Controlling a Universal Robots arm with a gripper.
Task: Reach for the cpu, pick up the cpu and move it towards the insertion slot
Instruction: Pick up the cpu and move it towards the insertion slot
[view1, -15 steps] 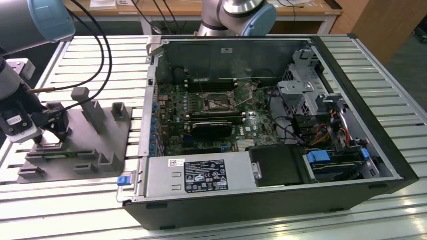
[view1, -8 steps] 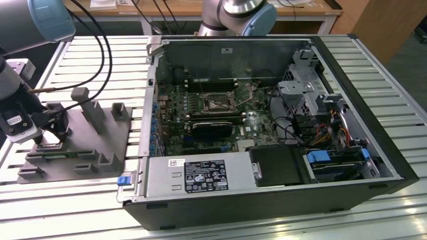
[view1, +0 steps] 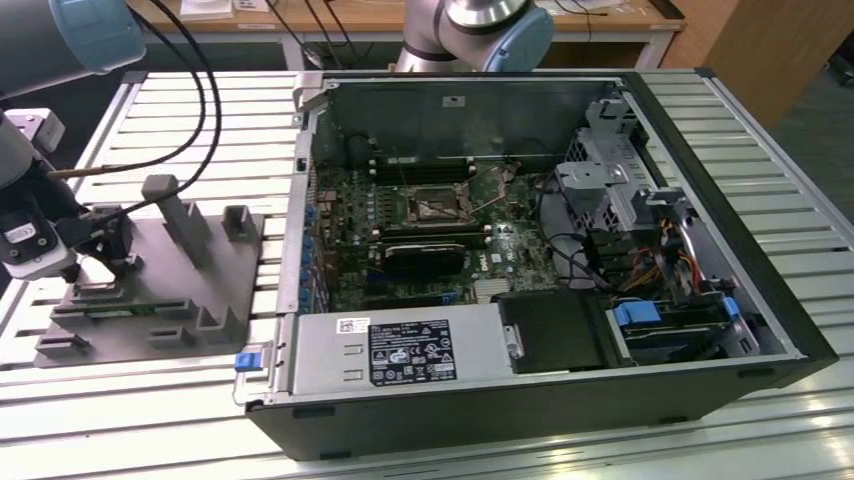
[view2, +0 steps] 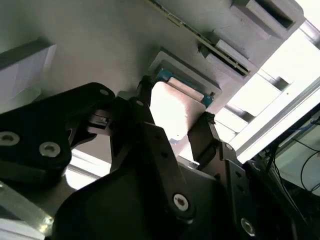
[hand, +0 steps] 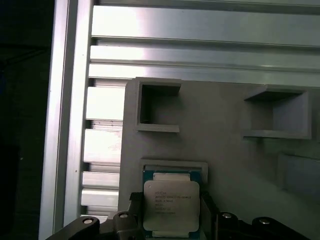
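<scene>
Directly under the claw lies the cpu, flat in its shallow recess on the grey plastic fixture. The claw is spread and straddles the chip, one of its fingers just beside each of two opposite edges; no firm grip is evident. The chip is not quite square, so one axis is the longer. Farther off, toward the exterior view's right, the insertion slot sits on the green board inside the opened computer case, well apart from the fixture on the slatted surface.
</scene>
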